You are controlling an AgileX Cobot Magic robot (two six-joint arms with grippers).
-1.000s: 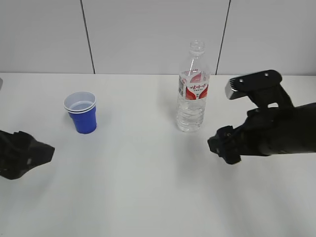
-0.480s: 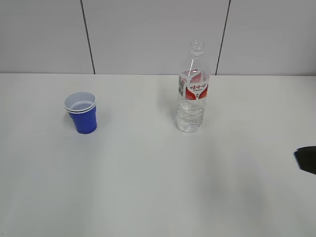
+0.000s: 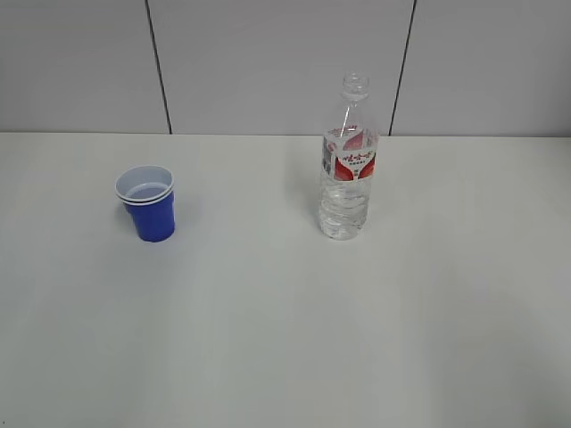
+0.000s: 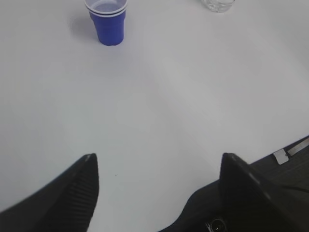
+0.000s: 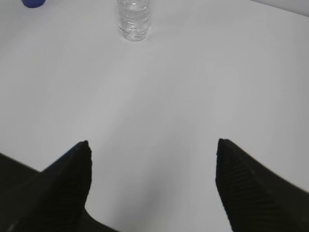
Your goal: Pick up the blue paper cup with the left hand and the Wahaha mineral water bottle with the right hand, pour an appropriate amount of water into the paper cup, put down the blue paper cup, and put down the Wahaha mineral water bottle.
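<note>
blue paper cup (image 3: 148,203) upright, left | Wahaha mineral water bottle (image 3: 348,160) upright, well apart | white table (image 3: 285,339)

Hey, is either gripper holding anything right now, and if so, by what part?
Nothing is held. The left hand and right hand are both open over bare table. The blue paper cup and Wahaha mineral water bottle stand apart, untouched.

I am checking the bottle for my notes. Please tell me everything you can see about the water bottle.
The Wahaha mineral water bottle is tall, clear, ribbed plastic, with a red-and-white label band around its upper body and a narrow neck with no cap. It stands upright on the white table, right of centre in the exterior view, well apart from the blue paper cup. Nothing touches it except the table. Its water level is hard to tell.
</note>
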